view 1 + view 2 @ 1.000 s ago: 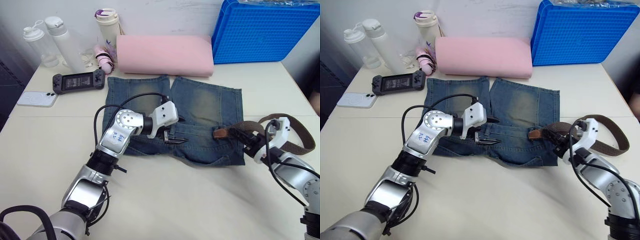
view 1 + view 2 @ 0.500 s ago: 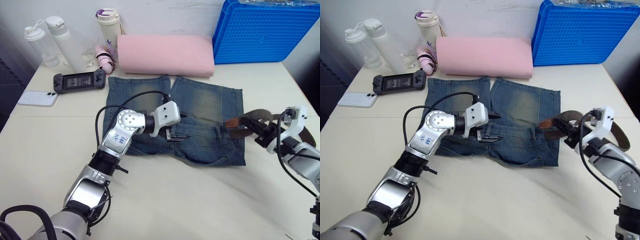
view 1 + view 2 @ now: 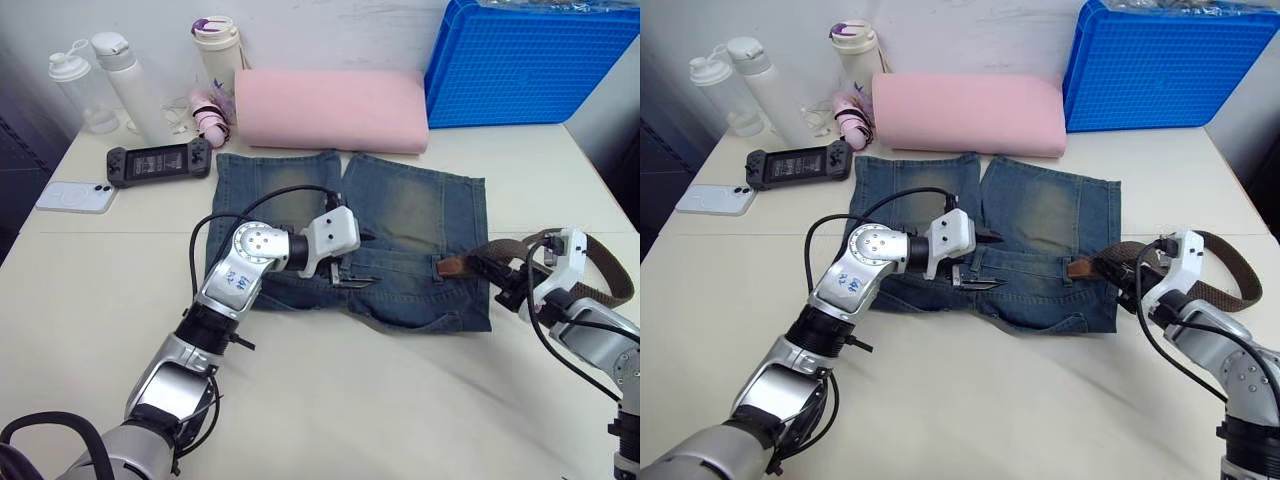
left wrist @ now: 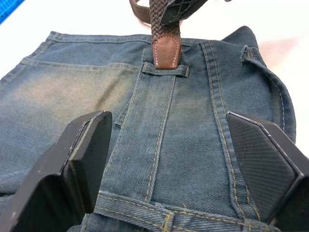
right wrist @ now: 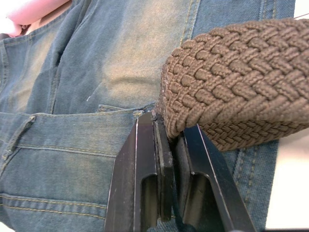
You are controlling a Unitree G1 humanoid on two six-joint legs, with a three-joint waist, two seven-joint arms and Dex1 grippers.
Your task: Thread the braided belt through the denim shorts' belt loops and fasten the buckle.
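The denim shorts [image 3: 400, 215] lie flat mid-table, waistband toward me. My left gripper [image 3: 352, 277] hovers over the waistband with its fingers [image 4: 82, 154] open and spread either side of the denim. The braided belt [image 3: 590, 268] curls in a loop on the table to the right. Its brown leather tip [image 4: 166, 52] sits at a belt loop [image 4: 164, 71] on the waistband's right part. Just past the shorts' right edge, my right gripper [image 3: 503, 285] is shut on the belt [image 5: 231, 92]. The buckle is out of view.
A pink foam roll [image 3: 330, 108] and a blue crate [image 3: 530, 65] stand behind the shorts. At the back left are a game controller [image 3: 158, 162], a phone [image 3: 73, 197], bottles [image 3: 120, 80] and a tumbler [image 3: 218, 55].
My right gripper drew the belt away to the right, then brought it back left, so the leather tip is at the loop again. The left gripper has barely moved.
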